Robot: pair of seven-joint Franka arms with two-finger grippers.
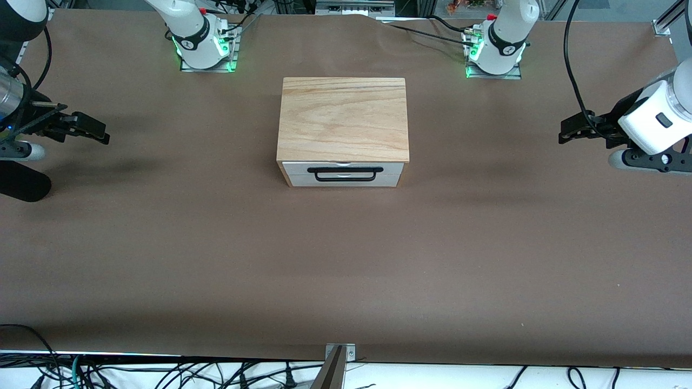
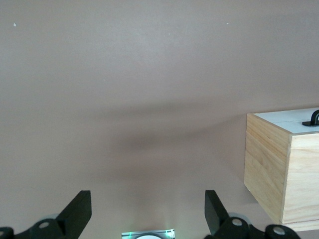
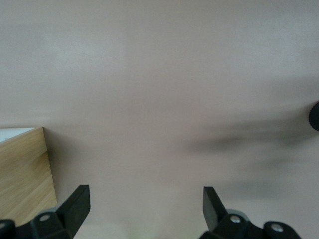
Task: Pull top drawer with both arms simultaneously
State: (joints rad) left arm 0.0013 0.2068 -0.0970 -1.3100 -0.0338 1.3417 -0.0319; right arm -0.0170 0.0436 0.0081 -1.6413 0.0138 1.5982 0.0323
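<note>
A small cabinet with a pale wooden top (image 1: 343, 119) stands in the middle of the table. Its top drawer (image 1: 390, 168) is shut, white-fronted, with a wide black wire handle (image 1: 342, 170) facing the front camera. My left gripper (image 1: 563, 133) hangs open over bare table toward the left arm's end, well clear of the cabinet. My right gripper (image 1: 102, 134) hangs open over the table toward the right arm's end. In the left wrist view the open gripper (image 2: 148, 199) has the cabinet side (image 2: 266, 159) and one handle end (image 2: 314, 118) beside it. The right wrist view's gripper (image 3: 146, 196) is empty too, beside a cabinet corner (image 3: 22, 169).
The brown table surface (image 1: 346, 259) spreads wide all round the cabinet. Green-lit arm bases (image 1: 203, 51) (image 1: 494, 54) stand along the table's edge farthest from the front camera. Cables (image 1: 162, 373) and a metal bracket (image 1: 339, 352) lie at the nearest edge.
</note>
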